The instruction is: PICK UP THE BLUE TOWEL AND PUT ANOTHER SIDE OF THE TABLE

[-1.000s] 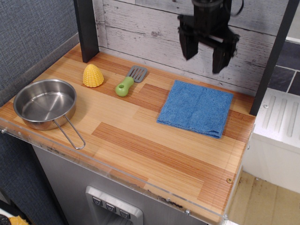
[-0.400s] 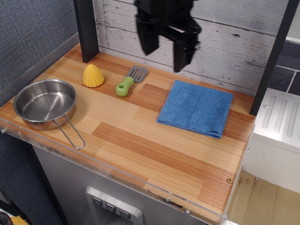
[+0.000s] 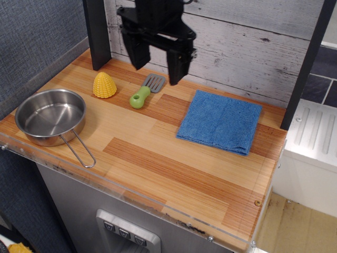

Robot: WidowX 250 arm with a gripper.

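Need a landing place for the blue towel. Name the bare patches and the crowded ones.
Bare: the table's front strip, from the pan's handle to the right corner, and the middle between pan and blue towel. Crowded: rear left, with corn, spatula and the open gripper above.

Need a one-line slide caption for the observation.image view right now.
Open gripper hovers above the green-handled spatula, away from the blue towel lying flat on the table; corn and pan sit left.

You are looking at an all-black gripper point(image 3: 157, 67): a boxy body showing two thick, blocky fingers point(image 3: 176, 63) with squared tips.
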